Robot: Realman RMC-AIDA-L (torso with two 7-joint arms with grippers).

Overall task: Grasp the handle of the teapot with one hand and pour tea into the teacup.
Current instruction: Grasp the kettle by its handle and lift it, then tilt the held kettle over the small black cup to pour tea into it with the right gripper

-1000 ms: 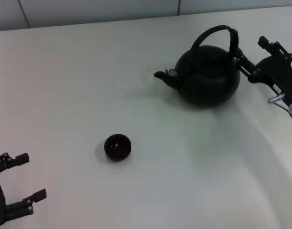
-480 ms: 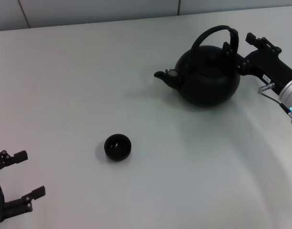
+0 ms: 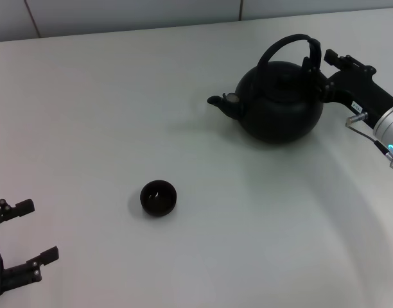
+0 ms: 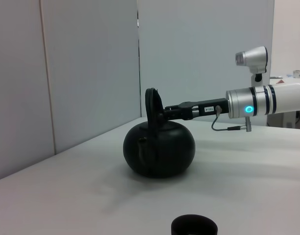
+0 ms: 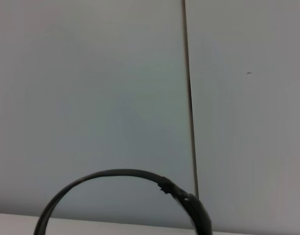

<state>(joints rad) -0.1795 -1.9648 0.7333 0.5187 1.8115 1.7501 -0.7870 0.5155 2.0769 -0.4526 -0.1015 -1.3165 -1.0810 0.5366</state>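
Nearest to you, at the front left corner of the white bench (image 3: 87,115), the left gripper (image 3: 17,240) sits low and idle with its fingers (image 3: 39,256) spread wide apart, holding nothing.

A little farther in, left of centre, you have the teacup (image 3: 158,197): a small, dark, round cup standing upright on the bench, well apart from both grippers. Its rim also shows at the edge of the left wrist view (image 4: 194,225).

Farther back and to the right stands the teapot (image 3: 280,102), a large squat matte-black pot, upright on the bench, with its short stubby spout (image 3: 219,102) pointing to the robot's left, roughly toward the cup's side. The handle (image 3: 289,43) is a tall black arch standing up over the lid, thicker down the side facing the right arm.

At the far right, the right gripper (image 3: 320,69) reaches in level to that thicker side of the handle. From the side, the left wrist view shows the gripper's tip (image 4: 162,113) meeting the handle (image 4: 151,103), but you cannot tell whether its fingers are closed on it or merely around it.
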